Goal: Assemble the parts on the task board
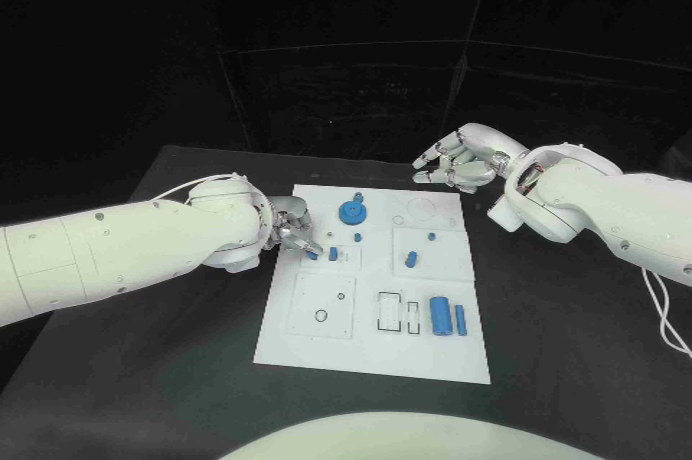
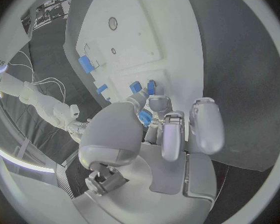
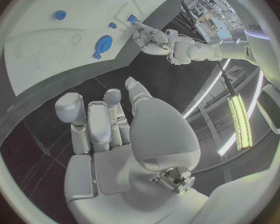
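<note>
My left hand (image 1: 289,230) is at the left edge of the white board (image 1: 372,355), on its far half. My fingers (image 2: 167,127) are curled in around a small blue part (image 2: 144,117), and I am holding it. The tips of these fingers are above the board, right by two more small blue pieces (image 1: 333,252).

My right hand (image 1: 459,160) is over the black bench (image 1: 577,360), just past the far right corner of the board. It is not touching the board. Its fingers (image 3: 90,119) are bent in a little and stay apart, and there is nothing in them.

A round blue wheel (image 1: 353,213) sits on the far part of the board, near the middle. A little blue peg (image 1: 356,237) is just in front of it. A fat blue piece (image 1: 411,259) sits more to the right. At the near right of the board, a thick blue tube (image 1: 438,317) and a thin blue stick (image 1: 462,319) lie side by side. Next to them, on the left, are some black outlined boxes (image 1: 392,311). On the near left of the board I see two tiny black rings (image 1: 326,312).
</note>
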